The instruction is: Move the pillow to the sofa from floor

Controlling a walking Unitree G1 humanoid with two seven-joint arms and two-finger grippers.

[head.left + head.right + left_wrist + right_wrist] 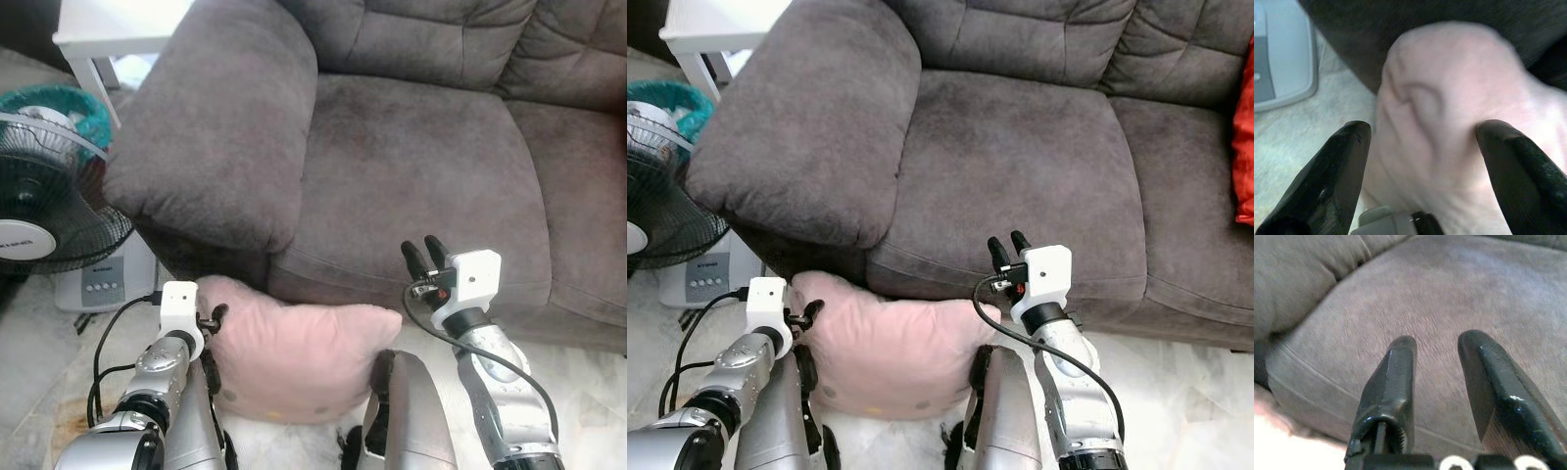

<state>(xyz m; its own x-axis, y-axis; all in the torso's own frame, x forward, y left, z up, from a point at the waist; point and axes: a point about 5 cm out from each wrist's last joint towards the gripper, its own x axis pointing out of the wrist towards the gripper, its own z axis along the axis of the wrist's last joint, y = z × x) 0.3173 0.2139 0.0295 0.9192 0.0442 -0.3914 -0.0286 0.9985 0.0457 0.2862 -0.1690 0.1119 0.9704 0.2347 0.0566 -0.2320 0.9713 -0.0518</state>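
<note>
A pale pink pillow (304,357) lies on the floor, leaning against the front of the grey sofa (411,147). My left gripper (216,318) is at the pillow's left corner. In the left wrist view its two black fingers (1347,152) stand wide apart, open, with the bulging corner of the pillow (1449,98) between them. My right gripper (424,253) is just to the right of the pillow's right end, pointing at the front edge of the sofa seat. It is open, with only the seat cushion (1449,293) behind the gap between its fingers.
A black standing fan (39,215) on a white base (103,279) stands on the floor at the left. A white table (108,29) sits behind the sofa's wide armrest (216,127). A red cushion (1244,147) lies at the sofa's far right. My silver legs (402,411) are below the pillow.
</note>
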